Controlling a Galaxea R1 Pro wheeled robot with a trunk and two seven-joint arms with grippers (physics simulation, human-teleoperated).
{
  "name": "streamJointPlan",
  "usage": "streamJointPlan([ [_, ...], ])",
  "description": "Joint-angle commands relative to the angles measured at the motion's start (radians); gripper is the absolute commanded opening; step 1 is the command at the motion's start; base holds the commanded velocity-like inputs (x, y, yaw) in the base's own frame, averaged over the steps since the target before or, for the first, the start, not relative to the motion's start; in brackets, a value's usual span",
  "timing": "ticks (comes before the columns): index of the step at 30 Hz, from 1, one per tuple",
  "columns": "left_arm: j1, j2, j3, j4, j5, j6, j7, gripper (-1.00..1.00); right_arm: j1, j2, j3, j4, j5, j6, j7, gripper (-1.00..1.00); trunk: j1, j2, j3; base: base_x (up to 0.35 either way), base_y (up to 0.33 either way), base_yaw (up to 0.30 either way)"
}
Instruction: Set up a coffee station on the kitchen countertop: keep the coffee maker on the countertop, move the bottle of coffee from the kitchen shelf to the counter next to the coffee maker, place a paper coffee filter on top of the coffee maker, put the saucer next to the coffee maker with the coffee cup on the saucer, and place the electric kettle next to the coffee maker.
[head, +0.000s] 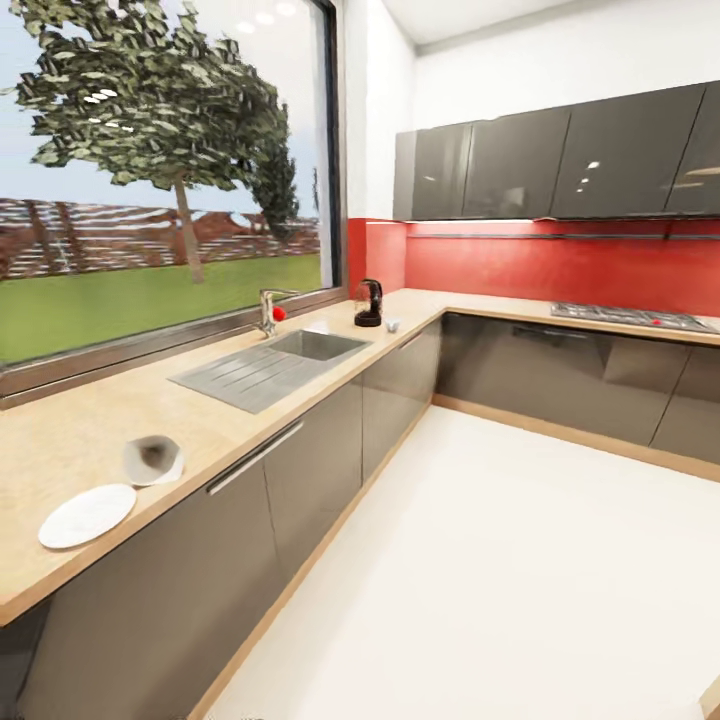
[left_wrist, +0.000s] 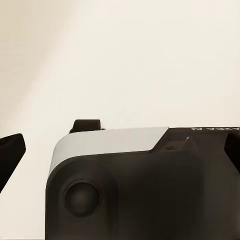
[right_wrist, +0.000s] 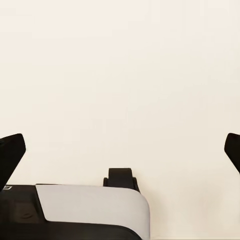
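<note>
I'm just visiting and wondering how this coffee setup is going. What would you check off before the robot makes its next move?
1. Coffee maker on the countertop: ok, upright past the sink.
2. Saucer next to the coffee maker: not ok, far along the counter.
3. Paper filter on the coffee maker: not ok, beside the saucer.
4. Cup on the saucer: not ok if the small white thing by the coffee maker is the cup; too small to tell.
5. Right gripper free: ok, open and empty.
6. Left gripper: ok, open and empty.
</note>
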Motion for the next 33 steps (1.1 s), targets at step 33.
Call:
streamJointPlan([
  [33,0.000,0.000,0.001,-0.001,0.000,-0.012,0.002,1.00,-0.001,0.000,-0.001,0.001,0.001,-0.004,0.000,1.00,0.000,0.000,-0.001,0.035,-0.052,0.220],
])
